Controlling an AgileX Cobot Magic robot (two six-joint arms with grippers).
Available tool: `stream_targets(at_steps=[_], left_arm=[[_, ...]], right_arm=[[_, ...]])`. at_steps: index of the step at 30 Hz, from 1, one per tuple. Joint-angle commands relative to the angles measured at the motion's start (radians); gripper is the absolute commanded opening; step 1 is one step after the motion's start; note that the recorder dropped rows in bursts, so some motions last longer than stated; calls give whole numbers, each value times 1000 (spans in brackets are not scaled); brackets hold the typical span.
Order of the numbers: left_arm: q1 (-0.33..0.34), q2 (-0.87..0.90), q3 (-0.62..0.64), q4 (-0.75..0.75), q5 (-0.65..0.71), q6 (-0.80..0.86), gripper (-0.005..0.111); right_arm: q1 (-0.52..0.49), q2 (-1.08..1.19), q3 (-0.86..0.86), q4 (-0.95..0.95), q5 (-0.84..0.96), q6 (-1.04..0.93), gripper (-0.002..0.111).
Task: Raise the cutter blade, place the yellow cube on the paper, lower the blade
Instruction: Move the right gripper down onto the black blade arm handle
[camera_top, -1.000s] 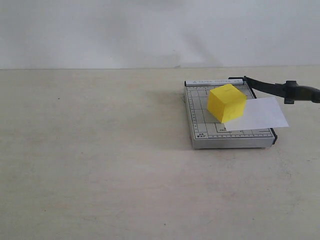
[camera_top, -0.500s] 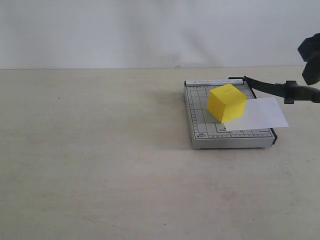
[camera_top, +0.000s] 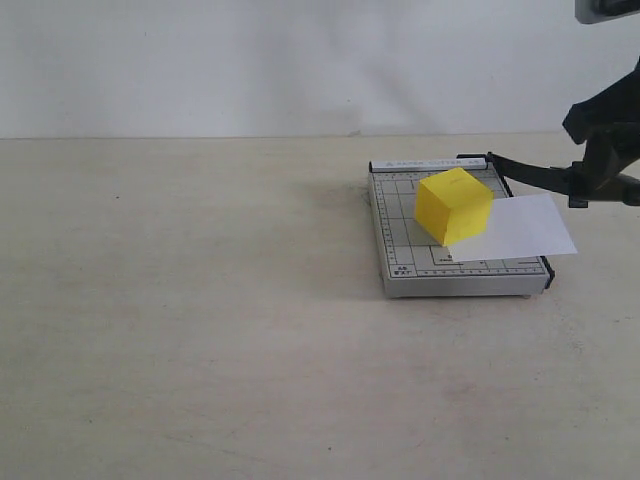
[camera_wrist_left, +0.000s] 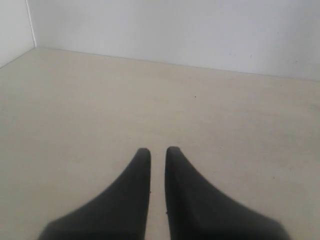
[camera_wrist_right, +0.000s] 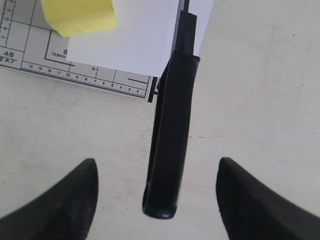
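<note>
The yellow cube (camera_top: 454, 205) rests on the white paper (camera_top: 525, 228), which lies on the grey gridded cutter base (camera_top: 400, 240) and overhangs its right side. The cutter blade (camera_top: 530, 172) slants out from its hinge at the base's far corner, lifted off the board. Its thick black handle (camera_wrist_right: 170, 140) reaches past the base over the table. My right gripper (camera_top: 603, 160) hangs open over that handle. In the right wrist view its fingers (camera_wrist_right: 75, 195) stand either side, well apart from it. My left gripper (camera_wrist_left: 158, 150) is shut over bare table, away from the cutter.
A white wall (camera_top: 300, 60) backs the beige table (camera_top: 200, 330). The cutter sits right of the middle. The right wrist view shows the cube (camera_wrist_right: 77, 15) and paper (camera_wrist_right: 130, 40) on the base (camera_wrist_right: 30, 55).
My right gripper has come into the exterior view from the upper right and come lower, still well above the blade handle. Cube, paper and blade have not moved.
</note>
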Motion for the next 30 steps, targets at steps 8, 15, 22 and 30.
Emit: stream_targets(at_steps=[8, 15, 22, 30], left_arm=[[4, -3, -3, -4, -1, -4, 11], [4, -3, -3, -4, -1, -4, 11], [4, -3, -3, -4, -1, -4, 11], [4, -3, -3, -4, -1, -4, 11]], right_arm=[[-2, 78, -6, -20, -50, -5, 63], [-2, 132, -6, -41, -59, -3, 63], [-2, 137, -6, -49, -80, 1, 28], [-2, 137, -1, -106, -87, 98, 1]])
